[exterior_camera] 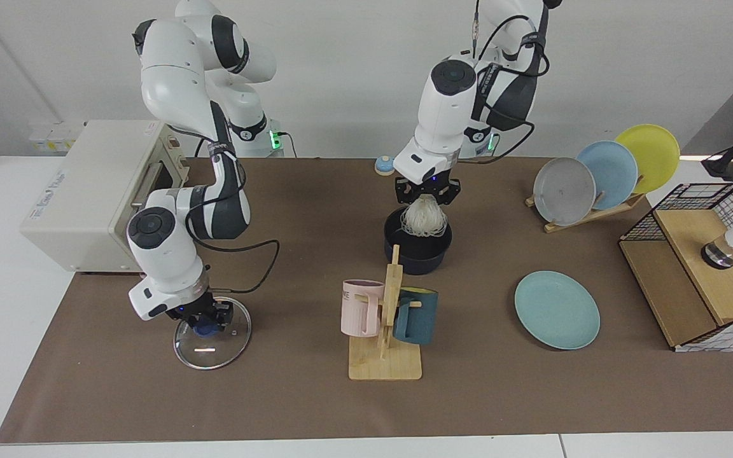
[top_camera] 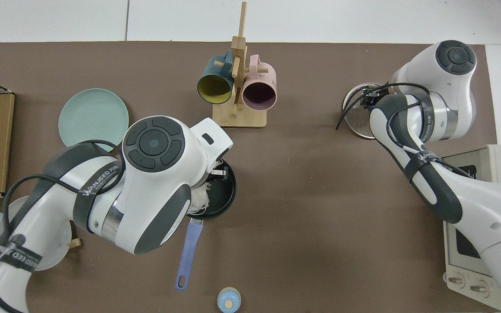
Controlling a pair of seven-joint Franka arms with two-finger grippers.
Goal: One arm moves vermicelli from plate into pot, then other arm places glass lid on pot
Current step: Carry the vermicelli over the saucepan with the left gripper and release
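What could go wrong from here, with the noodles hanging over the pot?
1. The vermicelli hangs from the left gripper above the pot; loose strands may snag on the fingers or drape over the rim at release.
2. The right gripper sits at the knob of the glass lid; carried across, the lid could clip the mug rack before the pot.

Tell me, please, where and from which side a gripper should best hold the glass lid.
Grip the blue knob at the centre of the glass lid, coming straight down from above. The lid lies flat on the table, so its thin rim offers no hold. The right gripper is already at the knob.
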